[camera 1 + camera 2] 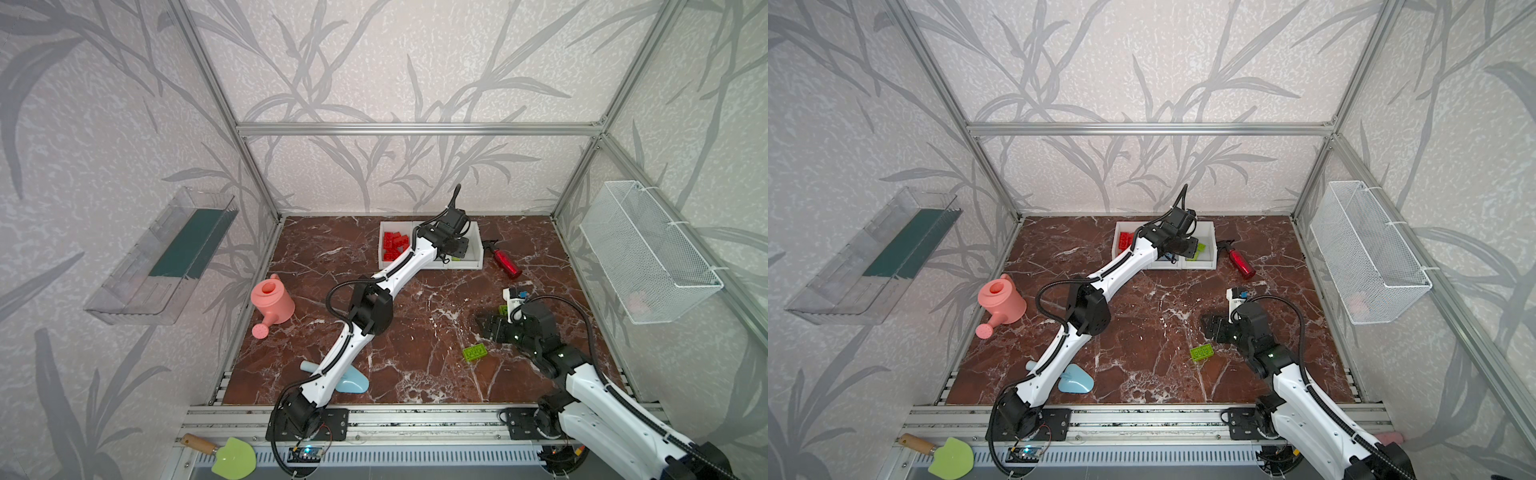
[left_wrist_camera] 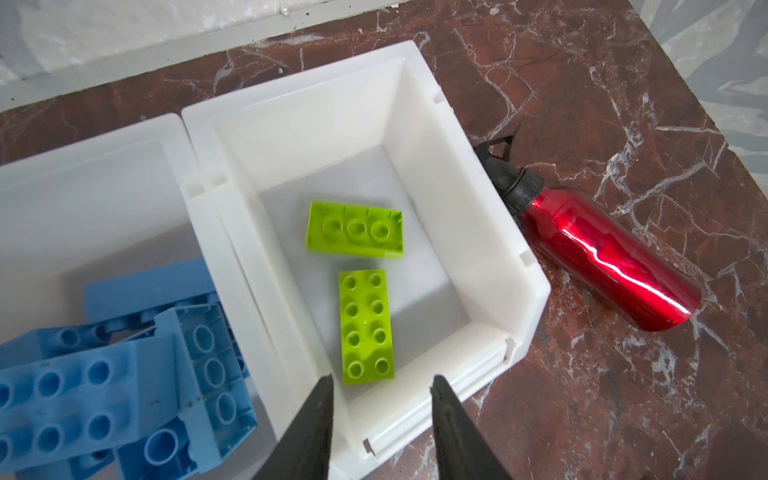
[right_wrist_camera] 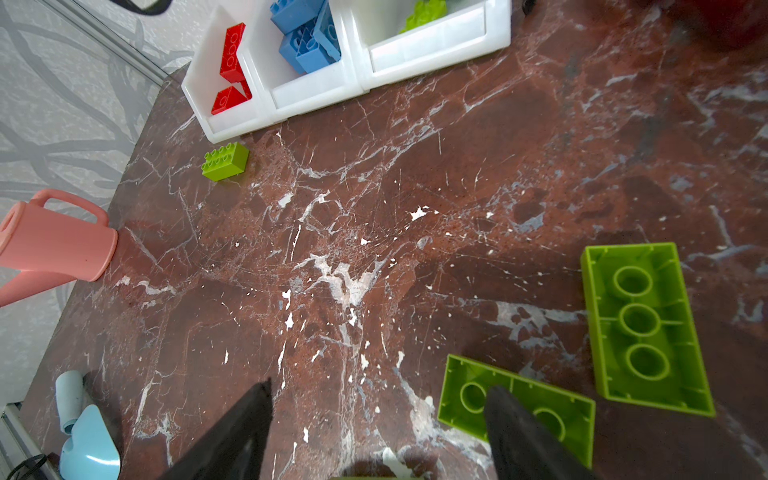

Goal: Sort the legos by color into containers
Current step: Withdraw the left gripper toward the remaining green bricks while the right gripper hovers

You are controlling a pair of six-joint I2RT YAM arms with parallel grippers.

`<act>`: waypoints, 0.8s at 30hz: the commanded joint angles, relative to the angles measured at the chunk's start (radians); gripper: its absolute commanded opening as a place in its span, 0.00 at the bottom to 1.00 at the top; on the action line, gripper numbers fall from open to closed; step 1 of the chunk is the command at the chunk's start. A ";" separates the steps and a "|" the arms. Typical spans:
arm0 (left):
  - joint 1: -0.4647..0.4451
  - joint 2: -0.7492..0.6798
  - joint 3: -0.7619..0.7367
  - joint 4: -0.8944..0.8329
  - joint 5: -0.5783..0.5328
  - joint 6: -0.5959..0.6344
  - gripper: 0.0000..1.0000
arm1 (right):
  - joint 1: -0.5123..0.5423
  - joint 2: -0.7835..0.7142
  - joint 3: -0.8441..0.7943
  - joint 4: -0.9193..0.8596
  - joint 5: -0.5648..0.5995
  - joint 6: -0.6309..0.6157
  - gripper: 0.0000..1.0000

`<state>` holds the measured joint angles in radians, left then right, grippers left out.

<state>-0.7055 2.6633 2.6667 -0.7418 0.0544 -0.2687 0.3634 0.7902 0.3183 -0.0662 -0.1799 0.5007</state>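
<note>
Sorting looks late: left gripper (image 2: 381, 378) hangs open and empty above the bin (image 2: 415, 124) holding 2 green bricks (image 2: 365, 326); right gripper (image 3: 379, 384), open, next needs to close on a loose green brick (image 3: 548, 399) on the table (image 3: 374, 208).

In the containers (image 1: 1202, 265), red legos (image 1: 1124, 241) lie in the left-end bin and a lime lego (image 1: 1200, 248) shows in the right-end bin, with the left gripper (image 1: 1185, 248) hanging over the right-end one. A red bottle (image 1: 1240, 261) lies just right of the containers, and a loose lime brick (image 1: 1201, 353) lies well in front of them.
</note>
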 commanded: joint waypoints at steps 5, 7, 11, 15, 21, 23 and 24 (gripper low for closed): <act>-0.006 0.014 0.055 0.050 0.030 0.007 0.43 | 0.008 -0.012 -0.011 0.017 0.013 -0.007 0.81; -0.006 -0.001 0.057 0.050 0.034 0.000 0.49 | 0.008 -0.014 -0.011 0.016 0.016 -0.007 0.81; -0.006 -0.058 0.053 0.022 0.040 0.019 0.66 | 0.008 -0.013 -0.006 0.008 0.013 -0.002 0.81; 0.000 -0.158 0.013 -0.042 0.036 0.039 0.72 | 0.008 -0.004 0.006 -0.010 0.008 -0.002 0.83; 0.014 -0.385 -0.243 -0.042 0.012 0.017 0.73 | 0.009 0.058 0.041 -0.044 0.015 -0.005 0.85; 0.015 -0.481 -0.386 0.006 -0.005 0.002 0.74 | 0.011 0.076 0.060 -0.074 0.036 -0.006 0.86; 0.014 -0.533 -0.466 0.032 -0.017 -0.008 0.74 | 0.012 0.081 0.069 -0.093 0.052 -0.008 0.86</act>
<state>-0.6960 2.2356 2.3257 -0.7414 0.0696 -0.2649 0.3683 0.8612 0.3382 -0.1059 -0.1642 0.5007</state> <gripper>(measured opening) 0.736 0.861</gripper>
